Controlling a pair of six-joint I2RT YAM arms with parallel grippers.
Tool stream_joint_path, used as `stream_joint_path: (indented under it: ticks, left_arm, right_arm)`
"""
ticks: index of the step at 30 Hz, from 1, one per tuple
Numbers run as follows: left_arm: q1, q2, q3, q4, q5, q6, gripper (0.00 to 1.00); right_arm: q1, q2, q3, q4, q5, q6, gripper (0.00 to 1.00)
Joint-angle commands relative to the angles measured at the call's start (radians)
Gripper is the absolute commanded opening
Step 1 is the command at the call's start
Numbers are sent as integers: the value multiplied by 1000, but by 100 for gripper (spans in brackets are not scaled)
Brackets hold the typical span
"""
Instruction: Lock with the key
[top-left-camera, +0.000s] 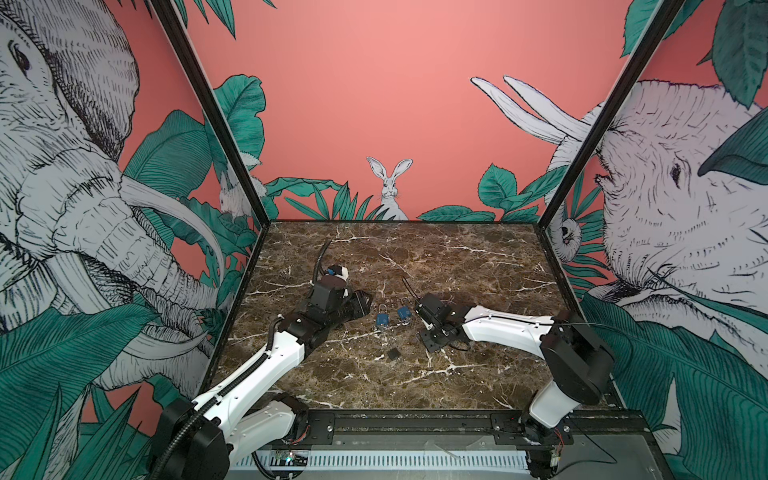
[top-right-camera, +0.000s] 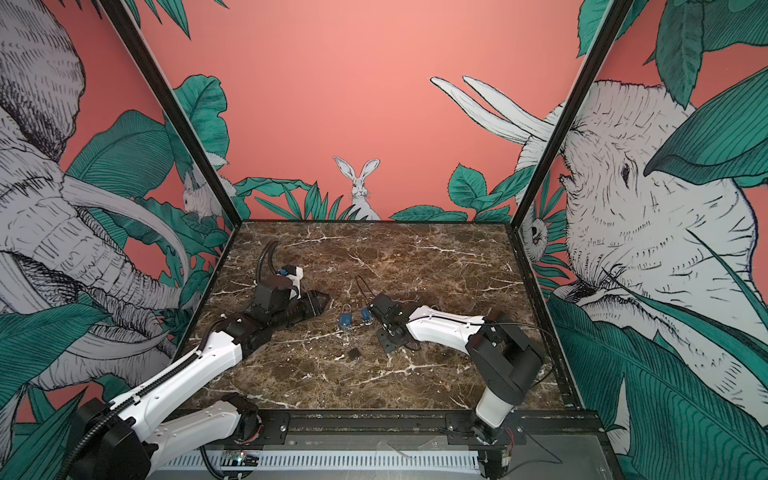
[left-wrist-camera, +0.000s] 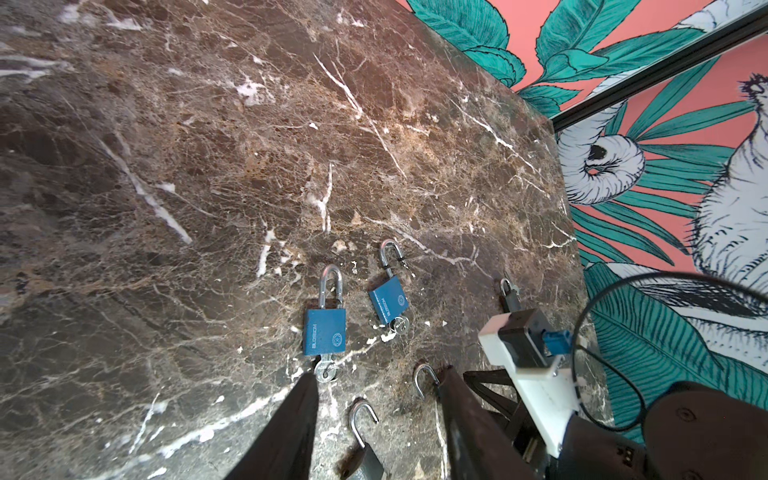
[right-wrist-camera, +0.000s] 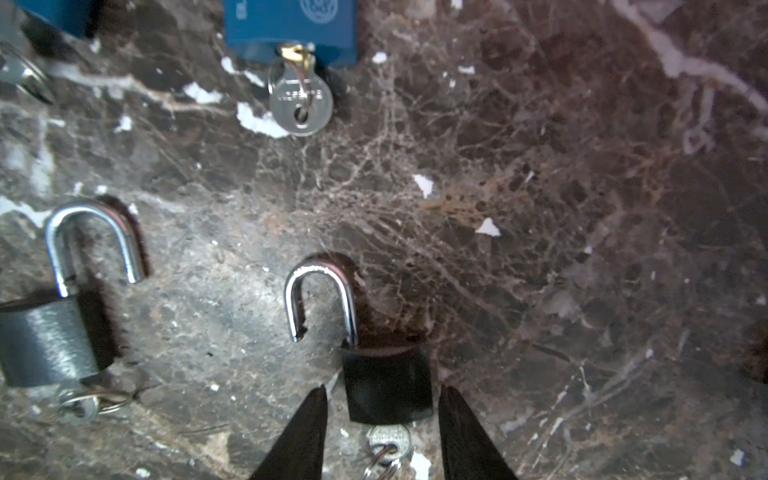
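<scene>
Straddling the black padlock (right-wrist-camera: 388, 399), the right pincer (right-wrist-camera: 382, 390) has its two dark fingers apart, one on each side of the lock's body. A narrow gap shows on either side, so nothing is clamped. The lock lies flat on the marble counter (right-wrist-camera: 582, 208) with its shackle swung free of the body. Its key (right-wrist-camera: 388, 438) is at the end nearest the pincer.

Beside it lies a grey padlock (right-wrist-camera: 50, 336), its shackle also open. Beyond both is a blue padlock (right-wrist-camera: 291, 25) with a silver key (right-wrist-camera: 301, 99) at its keyway, and next to that a second blue padlock (right-wrist-camera: 58, 16).

The left pincer (left-wrist-camera: 377, 372) is likewise spread and grips nothing. It is well above the counter.

In both top views the blue padlock and the second blue padlock lie side by side just below the middle of the frame. The left pincer is to their left and the right arm's wrist to their right.
</scene>
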Motion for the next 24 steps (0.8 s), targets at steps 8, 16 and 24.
stream_joint_path:
  ticks: [8,16,24]
  left_arm:
    - [16,29,0,0,0,3,51]
    - [21,44,4,11,9,2,51]
    - [24,41,-1,21,10,1,51]
  right_arm:
    - [7,51,27,-10,-3,-24,37]
    - [7,78,32,-9,1,-20,37]
    - [9,120,43,-24,21,-9,34]
